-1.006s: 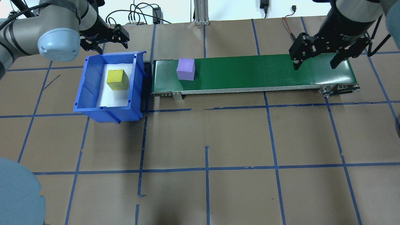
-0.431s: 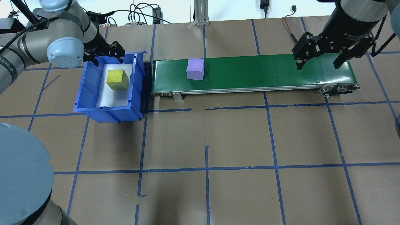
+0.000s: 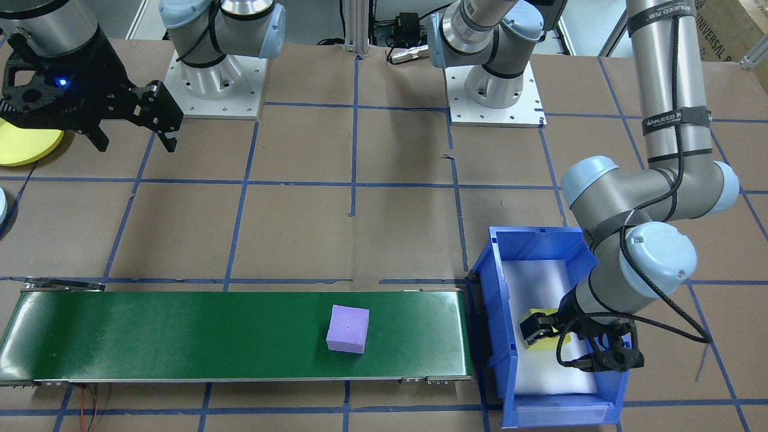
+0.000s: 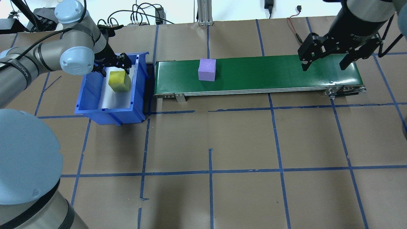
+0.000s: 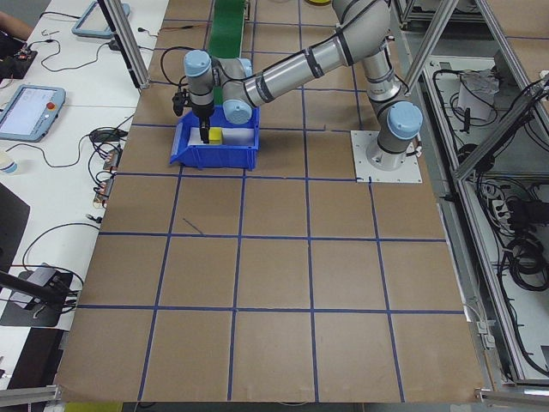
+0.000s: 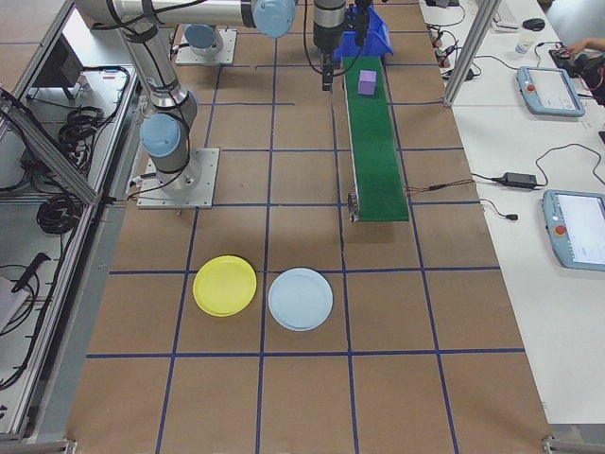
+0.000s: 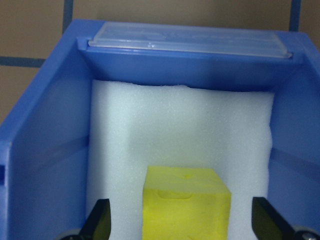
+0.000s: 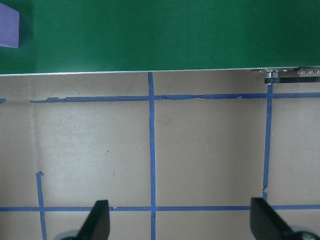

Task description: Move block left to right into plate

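While my left gripper [image 7: 180, 227] hangs inside the blue bin [image 4: 86, 95], I see its fingers [image 7: 97, 220] spread wide on either side of the yellow block [image 7: 186, 205], with clear gaps and no contact; the block sits on white foam [image 7: 180, 130] lining the bin floor, towards the bin's far end from me. My right gripper [image 4: 327, 62] hovers over the bare table beside the green conveyor belt [image 4: 270, 71], jaws spread and holding nothing; its wrist camera looks down past the belt edge onto bare paper. A purple block [image 4: 207, 69] rests on the belt's left part, well apart from both grippers; the bin stands just beside the belt's left end. The yellow plate [image 6: 225, 285] lies on the table off to the right, well apart from the belt, with a pale blue plate [image 6: 301, 299] just beside it. The table [image 4: 210, 143] is covered in brown paper ruled into squares with blue tape; the two arm bases are bolted to white plates on it. Around it I see aluminium framing, trailing cables and side benches carrying tablets [image 6: 541, 91].
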